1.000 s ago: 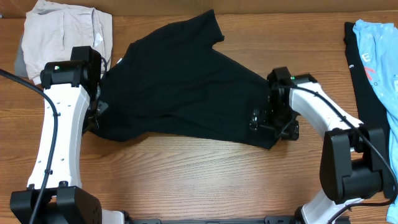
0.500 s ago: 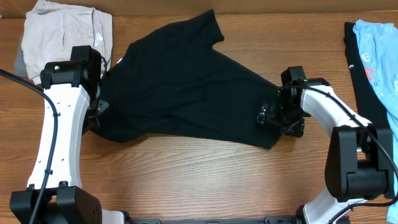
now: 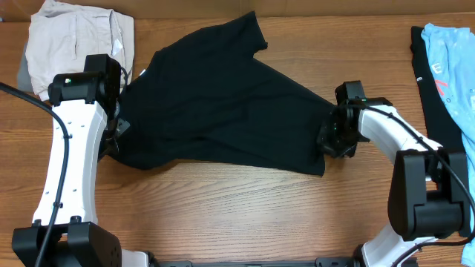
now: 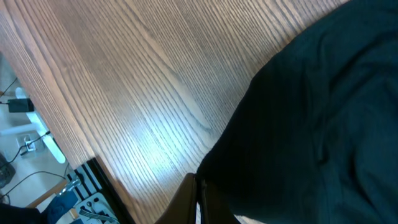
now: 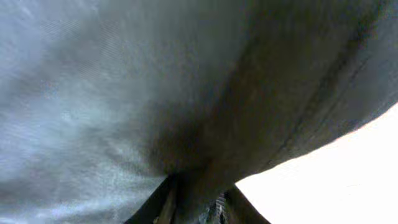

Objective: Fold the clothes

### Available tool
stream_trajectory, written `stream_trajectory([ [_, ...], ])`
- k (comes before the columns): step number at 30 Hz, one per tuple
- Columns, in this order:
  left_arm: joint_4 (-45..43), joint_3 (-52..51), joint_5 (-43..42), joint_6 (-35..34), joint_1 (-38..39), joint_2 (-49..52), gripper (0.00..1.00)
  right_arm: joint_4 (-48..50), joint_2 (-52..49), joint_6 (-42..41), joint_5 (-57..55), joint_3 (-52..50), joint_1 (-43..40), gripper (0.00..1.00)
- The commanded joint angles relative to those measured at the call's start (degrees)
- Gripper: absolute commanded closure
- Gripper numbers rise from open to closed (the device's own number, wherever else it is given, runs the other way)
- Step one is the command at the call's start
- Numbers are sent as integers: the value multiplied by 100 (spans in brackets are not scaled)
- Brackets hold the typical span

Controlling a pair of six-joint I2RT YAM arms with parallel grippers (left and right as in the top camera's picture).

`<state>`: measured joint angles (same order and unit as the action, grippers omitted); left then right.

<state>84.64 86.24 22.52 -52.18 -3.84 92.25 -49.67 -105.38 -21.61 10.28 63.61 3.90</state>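
The clothes [image 3: 223,104], a black T-shirt, lie spread and rumpled across the middle of the wooden table [image 3: 223,208]. My left gripper [image 3: 111,139] is at the shirt's lower left corner. In the left wrist view its jaws are pressed together [image 4: 196,186] with the black hem [image 4: 298,112] running into their tip. My right gripper [image 3: 332,138] is at the shirt's right edge. The right wrist view shows a fold of the dark cloth [image 5: 186,93] bunched between its two fingers [image 5: 200,190].
A beige folded garment [image 3: 74,37] lies at the back left, close to my left arm. A light-blue shirt with red print [image 3: 454,67] lies on a dark garment [image 3: 424,81] at the right edge. The left wrist view shows the table's edge with cables beyond [image 4: 37,143].
My right gripper shifted slightly at the shirt's right edge and its jaws closed from wide open onto the cloth. The left arm has not moved.
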Motion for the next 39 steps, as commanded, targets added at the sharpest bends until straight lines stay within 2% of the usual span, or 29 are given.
stream_trajectory([
  [1, -37, 68, 24, -57, 17, -96, 96, -33, 59, -94, -76, 752, -304, 78],
  [7, -70, 44, -13, -57, 22, -79, 96, 140, 59, -70, -61, 1816, -721, 81],
  [10, -155, 37, -20, -57, 22, -74, 96, 562, 57, -74, -55, 1886, -730, 81],
  [13, -271, 37, -195, -55, 22, -74, 96, 813, -35, -118, -52, 1886, -684, 85],
  [14, -291, 37, -278, -52, 22, -74, 96, 791, -83, -116, -52, 1886, -671, 82],
  [16, -293, 37, -310, -52, 24, -74, 96, 492, -105, -107, -79, 1886, -662, 49],
  [18, -275, 37, -308, -24, 26, -74, 96, -4, -101, -109, -76, 1906, -686, 45],
  [19, -282, 37, -306, 37, 26, -74, 96, -374, -92, -114, -76, 1971, -730, 39],
  [23, -313, 37, -306, 98, 26, -74, 96, -1469, -94, -109, -61, 2033, -892, 31],
  [27, -422, 37, -323, 94, 26, -74, 96, -1862, -103, -66, -52, 1773, -828, 26],
  [29, -498, 37, -387, 96, 26, -74, 96, -1856, -103, -55, -39, 1517, -717, 26],
  [33, -562, 37, -479, 98, 26, -74, 96, -1467, -105, -94, 81, 940, -498, 16],
  [39, -557, 37, -457, 188, 26, -74, 96, -581, -105, -118, 697, 339, -328, 16],
])
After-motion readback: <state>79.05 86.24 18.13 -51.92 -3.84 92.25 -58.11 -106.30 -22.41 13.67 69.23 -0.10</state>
